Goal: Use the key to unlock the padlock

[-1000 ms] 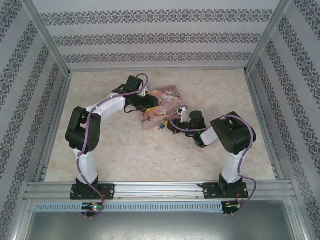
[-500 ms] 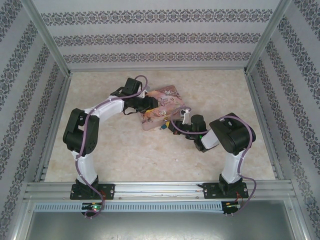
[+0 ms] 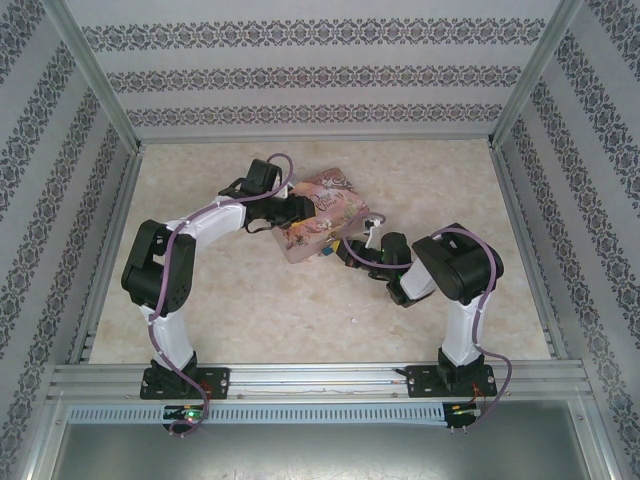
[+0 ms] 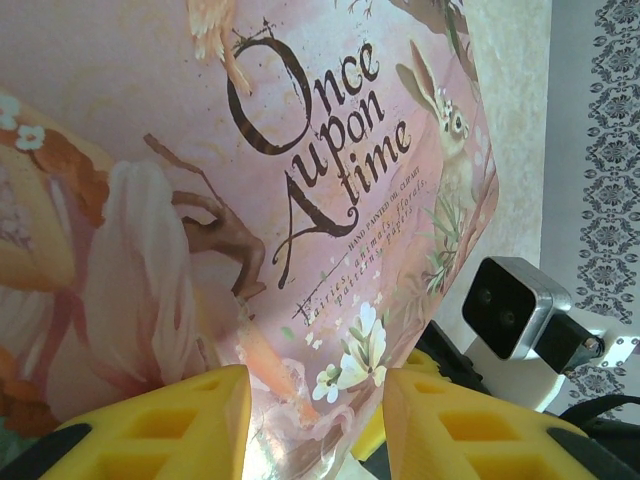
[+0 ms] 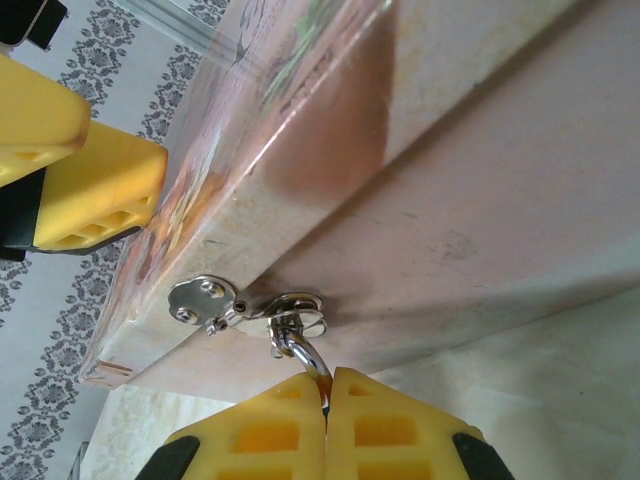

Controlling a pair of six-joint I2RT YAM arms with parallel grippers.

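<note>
Right gripper [image 5: 326, 392] jaws are pressing together on the padlock [image 5: 297, 350] shackle, hanging from the tin's [image 4: 300, 200] hasp [image 5: 250, 303] mid-table, shackle running straight into the jaws. Left gripper [image 4: 312, 420] jaws are part open over the tin's lid. Key: can't tell where.

Walls [image 3: 300, 70] on 3 sides: pale w/ dark floral bands, horizontal on the back wall at frame top, slanting down the left & right sides. Tabletop [image 3: 250, 300] is beige, marble-look, evenly lit. Silver metal posts [image 3: 95, 75] rise at upper left & upper right corners. Aluminium rail [image 3: 320, 378] runs across the bottom, w/ a grey panel [image 3: 320, 450] below it.
</note>
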